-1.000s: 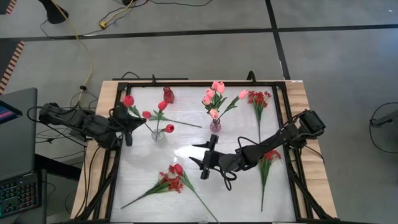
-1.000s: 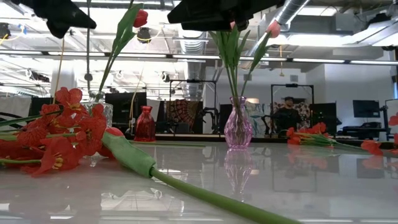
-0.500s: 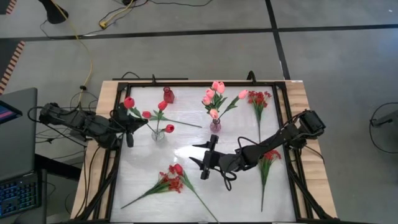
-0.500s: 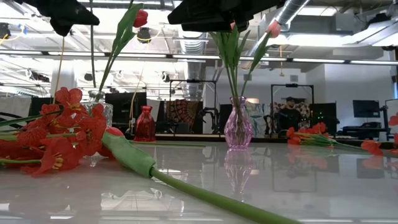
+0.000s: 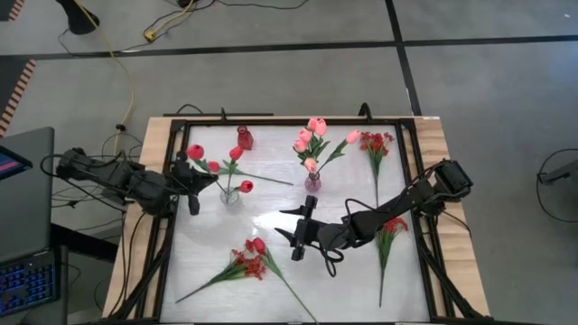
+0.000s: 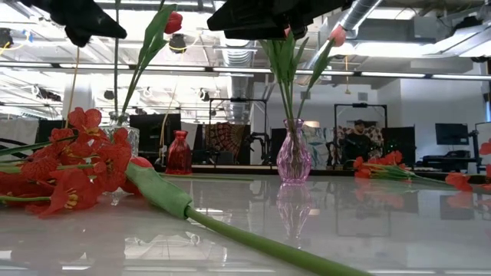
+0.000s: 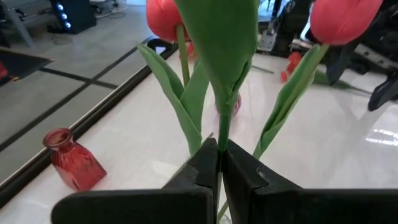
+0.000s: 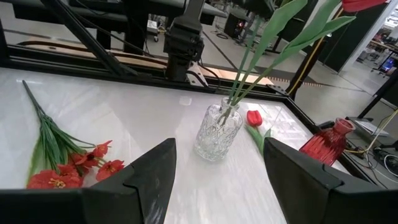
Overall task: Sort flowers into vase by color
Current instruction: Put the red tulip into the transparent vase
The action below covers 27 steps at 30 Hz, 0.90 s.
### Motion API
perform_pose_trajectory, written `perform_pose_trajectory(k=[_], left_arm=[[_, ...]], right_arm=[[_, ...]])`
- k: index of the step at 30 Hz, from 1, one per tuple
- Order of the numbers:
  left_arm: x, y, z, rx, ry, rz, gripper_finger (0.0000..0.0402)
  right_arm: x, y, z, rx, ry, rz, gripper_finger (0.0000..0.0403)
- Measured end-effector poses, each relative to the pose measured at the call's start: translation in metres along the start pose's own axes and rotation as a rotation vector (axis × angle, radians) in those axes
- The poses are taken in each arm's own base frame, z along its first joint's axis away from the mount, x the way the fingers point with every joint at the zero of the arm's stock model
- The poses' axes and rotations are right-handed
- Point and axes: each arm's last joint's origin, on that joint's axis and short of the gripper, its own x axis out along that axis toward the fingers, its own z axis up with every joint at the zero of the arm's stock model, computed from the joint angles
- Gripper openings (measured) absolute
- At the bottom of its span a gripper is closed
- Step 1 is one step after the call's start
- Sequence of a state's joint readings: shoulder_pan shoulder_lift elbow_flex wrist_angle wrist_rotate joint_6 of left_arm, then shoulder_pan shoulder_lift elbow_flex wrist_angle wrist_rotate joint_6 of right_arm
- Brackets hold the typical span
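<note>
My left gripper (image 7: 219,163) is clamped tight on the green stem of a red tulip (image 5: 195,152), held above the clear glass vase (image 5: 229,194) near the table's left side. In the left wrist view the stem runs up between my two closed fingers (image 7: 199,171), with a broad leaf directly above them. The clear vase already carries red tulips (image 5: 246,186) on long stems.

My right gripper (image 5: 293,233) hangs over the middle of the white table (image 5: 343,280), jaws spread wide and holding nothing. The right wrist view looks between its fingers (image 8: 152,168) toward the clear vase, with one red tulip lying on the table just beside it.

The pink glass vase (image 5: 312,183) stands near the table's centre at the far side, holding the pink tulips (image 5: 312,135). A small red vase (image 5: 245,138) stands empty near the far edge.

On the table lie a red spray with a red tulip (image 5: 248,262) at the near left, a red spray (image 5: 375,144) at the far right, and another red spray (image 5: 391,230) partly under my right arm.
</note>
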<state>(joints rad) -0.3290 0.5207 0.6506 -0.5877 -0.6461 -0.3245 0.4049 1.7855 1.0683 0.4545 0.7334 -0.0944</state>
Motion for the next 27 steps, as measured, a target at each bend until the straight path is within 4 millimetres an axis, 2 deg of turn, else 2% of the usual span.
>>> perform_pose_trajectory(k=[22,27], left_arm=[[0.049,-0.03,-0.018,0.082,0.183,0.167,0.0],[0.054,-0.033,-0.021,0.067,0.194,0.195,0.0]], right_arm=[[-0.002,0.002,0.0,0.01,0.002,0.007,0.0268],[-0.002,0.002,0.0,0.01,0.003,0.008,0.0268]])
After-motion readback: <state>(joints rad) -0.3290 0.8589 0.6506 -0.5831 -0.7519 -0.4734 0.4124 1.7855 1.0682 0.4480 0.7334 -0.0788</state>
